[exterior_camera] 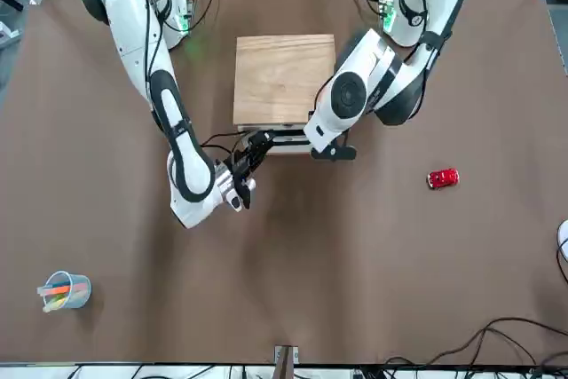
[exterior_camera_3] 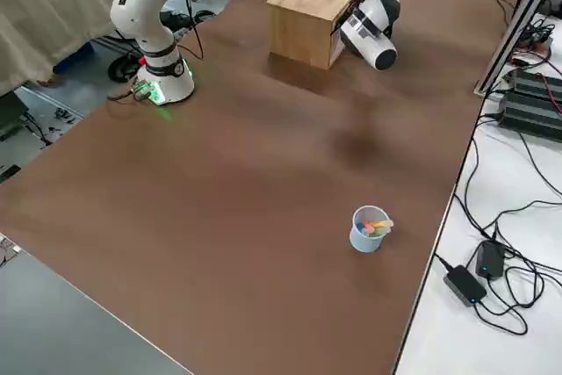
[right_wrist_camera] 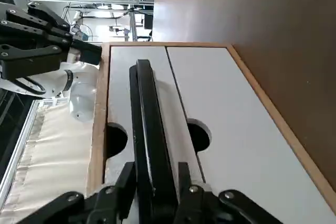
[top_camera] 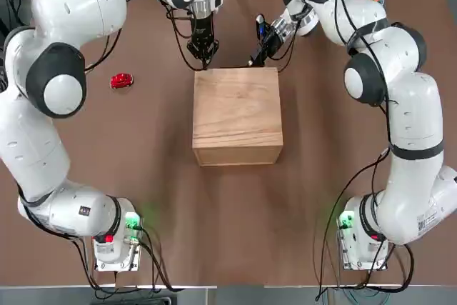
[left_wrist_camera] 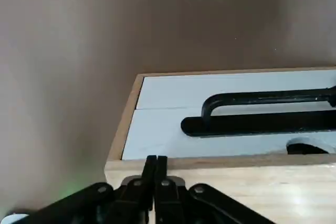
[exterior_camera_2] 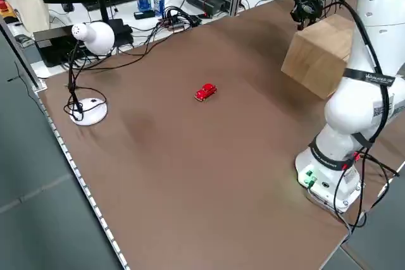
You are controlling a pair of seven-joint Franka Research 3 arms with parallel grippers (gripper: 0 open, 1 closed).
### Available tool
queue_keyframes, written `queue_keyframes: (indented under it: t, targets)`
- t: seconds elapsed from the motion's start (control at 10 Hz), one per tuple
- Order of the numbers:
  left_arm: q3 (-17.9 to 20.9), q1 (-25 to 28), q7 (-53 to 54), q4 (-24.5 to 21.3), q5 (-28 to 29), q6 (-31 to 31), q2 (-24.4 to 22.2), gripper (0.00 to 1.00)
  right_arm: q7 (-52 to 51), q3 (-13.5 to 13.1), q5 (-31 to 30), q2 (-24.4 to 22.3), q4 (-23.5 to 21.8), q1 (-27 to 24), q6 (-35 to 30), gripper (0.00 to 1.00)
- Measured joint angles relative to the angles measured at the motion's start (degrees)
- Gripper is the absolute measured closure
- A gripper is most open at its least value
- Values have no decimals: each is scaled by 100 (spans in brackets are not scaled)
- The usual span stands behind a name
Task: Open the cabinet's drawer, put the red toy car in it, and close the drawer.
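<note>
Two pincers work at the far face of the cabinet (top_camera: pixel 237 114), which sits mid-desk (top_camera: pixel 214 212) in the top view: we see the right pincer (right_wrist_camera: pixel 154 182) with its fingers (right_wrist_camera: pixel 126 179) straddling the drawer's (right_wrist_camera: pixel 210 108) black handle (right_wrist_camera: pixel 149 129), close against the bar, though we cannot tell whether they grip it yet. Our left pincer (left_wrist_camera: pixel 155 163) hovers with fingers pressed together at the cabinet's top edge, toward 11 o'clock of the box. We see the red toy car (top_camera: pixel 121 81) lying on the desk at about 9 o'clock, well apart from the cabinet, the drawer shut.
</note>
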Motion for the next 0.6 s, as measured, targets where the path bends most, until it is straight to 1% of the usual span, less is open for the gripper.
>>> queue_keyframes:
  t: [0.1, 0.3, 0.4, 0.5, 0.6]
  targets:
    - [0, 0, 0, 0, 0, 0, 0, 94, 41, 0, 2, 0, 9, -1, 1, 65]
    - [0, 0, 0, 0, 0, 0, 0, 94, 75, -6, 2, -1, 22, -4, 21, 66]
    - [0, 0, 0, 0, 0, 0, 0, 94, 101, -18, 2, -1, 24, -5, 49, 70]
    - [0, 0, -1, 0, 0, 0, 0, 94, 133, -30, 2, 0, 25, -6, 75, 76]
    - [0, 0, -3, 0, 0, 0, 0, 94, 158, -34, 2, -1, 26, -7, 88, 78]
